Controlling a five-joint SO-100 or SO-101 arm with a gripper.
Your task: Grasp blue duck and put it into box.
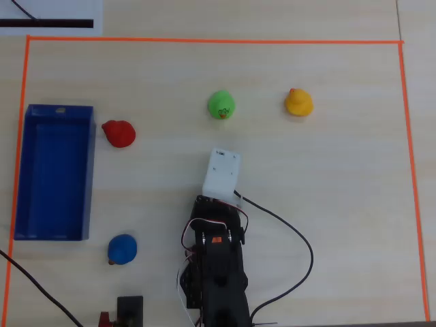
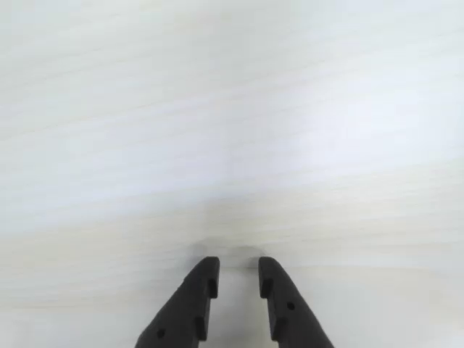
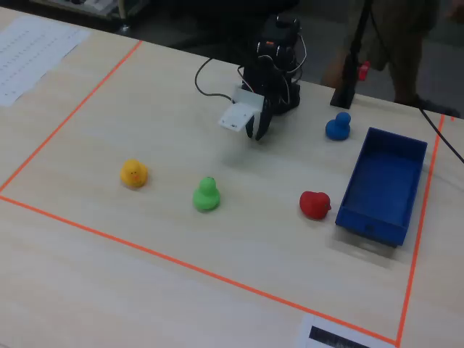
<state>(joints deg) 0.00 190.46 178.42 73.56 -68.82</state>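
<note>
Pale wood-grain surface (image 1: 327, 204), work area marked off by an orange tape line (image 1: 204, 40) on three sides. Lying directly on it in the overhead view: box (image 1: 20, 170) along the left tape edge, red duck (image 1: 120, 133) just beside its upper right corner, blue duck (image 1: 122, 248) near its lower right corner, green duck (image 1: 221, 105) and yellow duck (image 1: 298, 102) apart from each other toward the top. A black cable (image 1: 293, 235) loops across the surface right of the arm base (image 1: 218, 286), and a white sheet (image 1: 51, 17) sits outside the tape at top left.
</note>
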